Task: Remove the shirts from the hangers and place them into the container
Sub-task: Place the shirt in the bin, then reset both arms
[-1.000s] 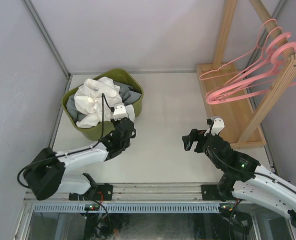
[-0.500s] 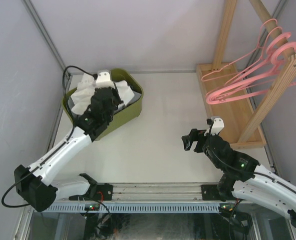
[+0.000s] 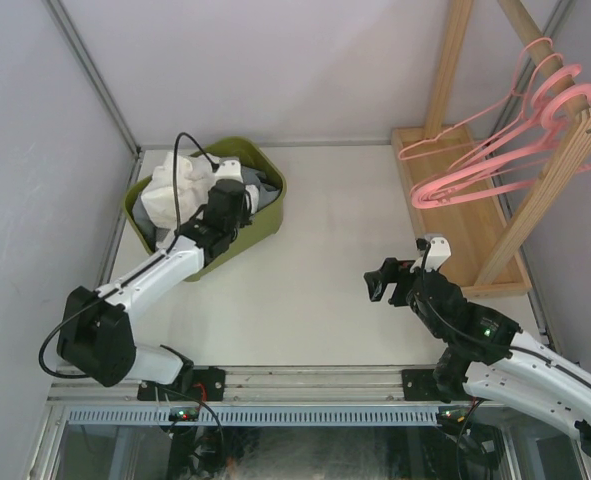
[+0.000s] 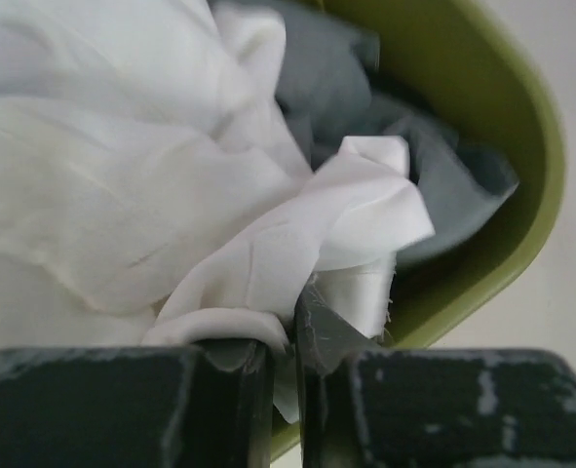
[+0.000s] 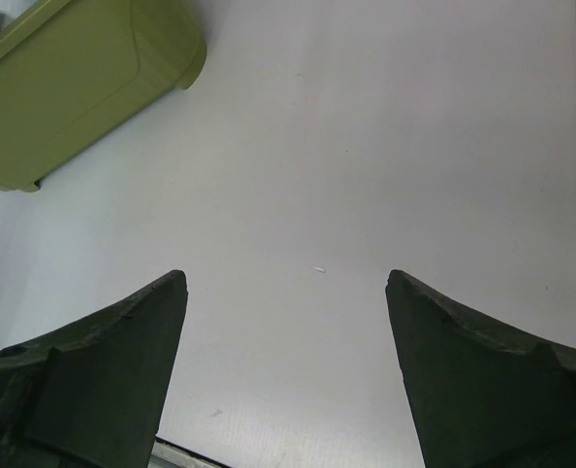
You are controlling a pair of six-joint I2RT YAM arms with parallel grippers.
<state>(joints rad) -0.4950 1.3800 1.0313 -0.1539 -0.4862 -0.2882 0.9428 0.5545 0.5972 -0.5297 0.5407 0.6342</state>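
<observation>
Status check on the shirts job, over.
Left pincer pinching white shirt in green tub. Right pincer open, empty, above table. Pink hangers bare. Nothing in the way.

A flat white rectangular tabletop (image 3: 325, 260) is carrying two things that are sitting well apart from each other. An olive-green rectangular plastic tub with rounded corners (image 3: 258, 228) is resting flat near the far left corner, turned slightly askew to the table's edges. A flat light wooden rack base (image 3: 467, 232) is lying along the right edge and reaching toward the far right corner. Between them the white surface is showing bare, with only a tiny pale speck (image 5: 319, 269) lying on it in the right wrist view.
</observation>
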